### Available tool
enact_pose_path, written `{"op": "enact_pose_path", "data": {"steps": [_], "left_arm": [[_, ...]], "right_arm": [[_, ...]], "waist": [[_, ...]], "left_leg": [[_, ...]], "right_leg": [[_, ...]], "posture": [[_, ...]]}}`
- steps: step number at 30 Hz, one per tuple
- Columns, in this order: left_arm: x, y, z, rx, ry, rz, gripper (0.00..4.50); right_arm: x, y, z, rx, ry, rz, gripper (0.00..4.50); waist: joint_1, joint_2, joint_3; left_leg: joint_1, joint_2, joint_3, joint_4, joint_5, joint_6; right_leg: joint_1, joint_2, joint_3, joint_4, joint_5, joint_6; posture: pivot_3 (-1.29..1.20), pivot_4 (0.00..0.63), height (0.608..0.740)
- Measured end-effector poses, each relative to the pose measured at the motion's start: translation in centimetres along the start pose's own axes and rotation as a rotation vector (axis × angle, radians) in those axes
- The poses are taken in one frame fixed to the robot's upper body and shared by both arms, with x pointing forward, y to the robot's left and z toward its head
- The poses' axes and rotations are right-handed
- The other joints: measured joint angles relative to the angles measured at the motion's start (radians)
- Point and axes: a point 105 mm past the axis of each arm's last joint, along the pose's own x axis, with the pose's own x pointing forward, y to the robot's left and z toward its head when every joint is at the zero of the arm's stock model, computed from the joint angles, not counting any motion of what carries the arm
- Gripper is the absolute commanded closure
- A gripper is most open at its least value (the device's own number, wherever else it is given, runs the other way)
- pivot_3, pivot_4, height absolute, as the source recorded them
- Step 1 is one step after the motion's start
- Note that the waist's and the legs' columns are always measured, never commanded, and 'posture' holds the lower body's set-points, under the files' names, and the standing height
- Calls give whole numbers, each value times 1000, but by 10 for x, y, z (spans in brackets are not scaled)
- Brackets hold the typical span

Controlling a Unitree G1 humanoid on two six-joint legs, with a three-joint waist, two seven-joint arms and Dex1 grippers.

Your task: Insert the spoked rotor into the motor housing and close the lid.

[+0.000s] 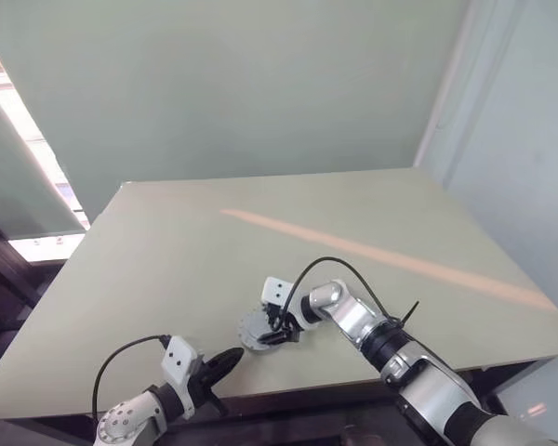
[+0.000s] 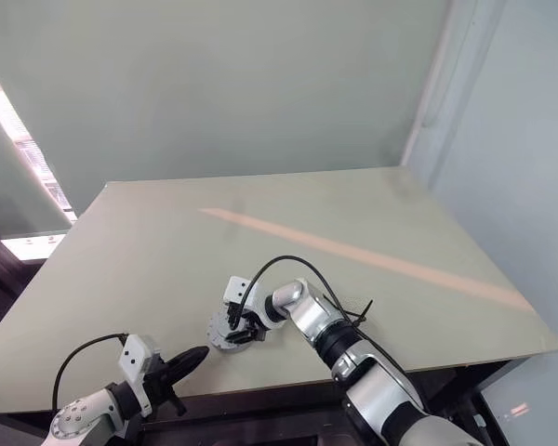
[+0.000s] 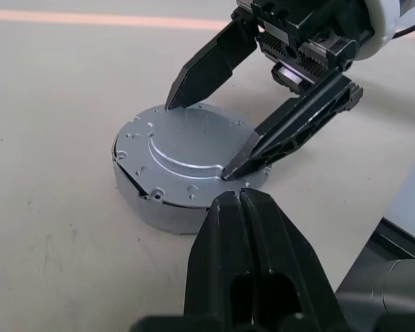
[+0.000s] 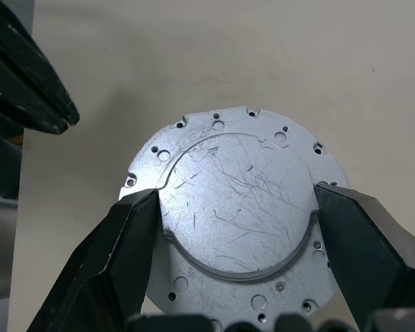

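Spreading wide across both eye views: a flat, matte, pale green bench [image 1: 167, 269], crossed by a faint orange stripe [image 1: 391, 255] running diagonally, and carrying a single silver round part near its front edge.

Sitting on the bench in front of the robot, between the two arms: the motor housing [image 3: 149, 204], a short squat metal cylinder with the lid [image 4: 238, 207] lying on top of it. Nothing of the housing's inside showing under the lid.

Appearing as a small grey disc from the eye views; revealing much more in the wrist views. Showing, in the left wrist view, the housing's side wall and a thin dark seam under the lid's rim. Showing, in the right wrist view, the lid straight from above: brushed silver metal covered in fine scratches, a raised round central plate with a stepped edge, and small screw holes dotted around the outer flange.

Straddling the lid: the right end effector [image 4: 236, 207], black tapered fingers spread wide, one tip at each opposite edge of the raised plate, touching or nearly touching the metal.

Hovering low just beside the housing on the near side, not touching it: the left end effector [image 3: 241, 200], its two black fingers pressed together into one point aimed at the housing.
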Motion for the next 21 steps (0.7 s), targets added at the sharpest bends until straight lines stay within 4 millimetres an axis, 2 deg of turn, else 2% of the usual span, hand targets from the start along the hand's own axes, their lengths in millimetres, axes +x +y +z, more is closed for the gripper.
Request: {"op": "enact_pose_path", "data": {"steps": [21], "left_arm": [[1,-2,-1,-10,-3,1,4500]], "right_arm": [[3,0,5,109,31,-40,1159]], "waist": [[-1,1,0]], "left_leg": [[1,0,-1,0,0,0]], "right_leg": [[0,0,0,1,0,0]], "posture": [[0,0,740]]}}
